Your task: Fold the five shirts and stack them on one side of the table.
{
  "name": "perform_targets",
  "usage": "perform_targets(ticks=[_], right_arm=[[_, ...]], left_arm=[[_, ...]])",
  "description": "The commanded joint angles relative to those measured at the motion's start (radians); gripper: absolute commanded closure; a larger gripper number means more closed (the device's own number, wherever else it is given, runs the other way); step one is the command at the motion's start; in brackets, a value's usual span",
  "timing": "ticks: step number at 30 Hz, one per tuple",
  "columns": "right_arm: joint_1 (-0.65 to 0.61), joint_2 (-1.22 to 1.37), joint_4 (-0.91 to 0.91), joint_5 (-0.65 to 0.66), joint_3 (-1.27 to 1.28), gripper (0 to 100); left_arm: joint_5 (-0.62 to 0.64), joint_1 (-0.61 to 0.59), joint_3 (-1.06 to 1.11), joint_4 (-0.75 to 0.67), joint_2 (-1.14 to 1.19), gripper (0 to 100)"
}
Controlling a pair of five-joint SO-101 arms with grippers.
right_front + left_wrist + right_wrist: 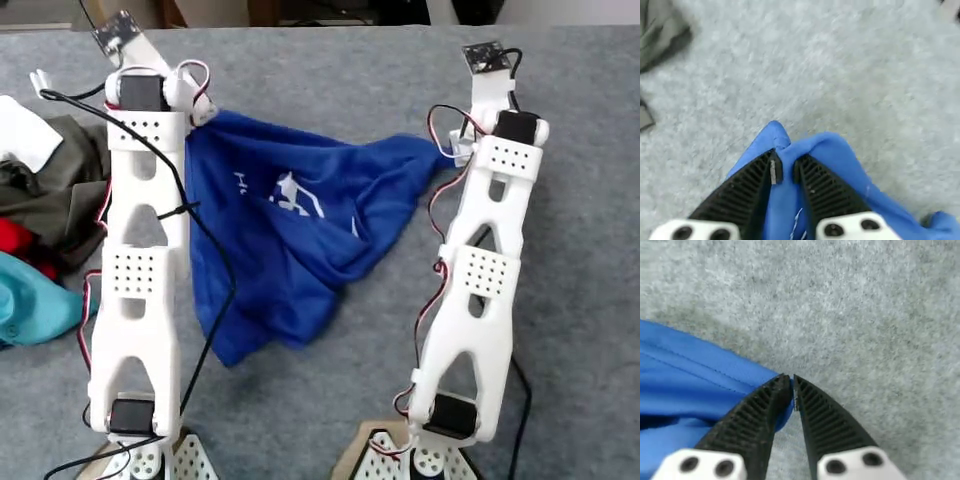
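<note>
A blue shirt (290, 230) with a white print hangs stretched between the two arms over the grey table (350, 90). In the left wrist view my left gripper (786, 169) is shut on a bunched corner of the blue shirt (825, 150). In the right wrist view my right gripper (791, 387) is shut on the edge of the blue shirt (695, 385) at its opposite corner. From above, the left gripper (195, 105) holds the cloth at the far left and the right gripper (455, 145) holds it at the far right. The shirt's lower part droops toward the table's near side.
A pile of other shirts lies at the left edge: a grey-olive one (55, 190), a red one (15, 238), a teal one (35, 300) and a white one (22, 130). Grey cloth (660, 30) also shows in the left wrist view. Cables trail along both arms.
</note>
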Motion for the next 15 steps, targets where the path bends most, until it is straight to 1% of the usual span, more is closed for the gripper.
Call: perform_targets(ticks=[1, 4, 7, 9, 12, 13, 15], right_arm=[[-0.013, -0.025, -0.018, 0.014, -0.045, 99.5], [-0.018, -0.024, -0.020, 0.055, -0.045, 99.5], [-0.025, -0.005, -0.028, 0.075, -0.045, 99.5], [-0.028, 0.002, -0.032, 0.098, -0.045, 99.5], [-0.030, 0.002, -0.032, 0.110, -0.045, 99.5], [-0.030, 0.002, -0.032, 0.110, -0.045, 99.5], [-0.030, 0.004, -0.032, 0.110, -0.045, 99.5]], left_arm=[[0.003, -0.026, -0.052, -0.081, -0.085, 98], [0.003, -0.048, 0.015, -0.163, -0.028, 98], [0.003, -0.052, 0.072, -0.190, 0.054, 98], [-0.009, -0.044, 0.097, -0.183, 0.104, 98], [-0.075, -0.028, 0.094, -0.144, 0.160, 96], [-0.095, -0.023, 0.094, -0.126, 0.173, 94], [-0.115, -0.021, 0.094, -0.078, 0.186, 88]])
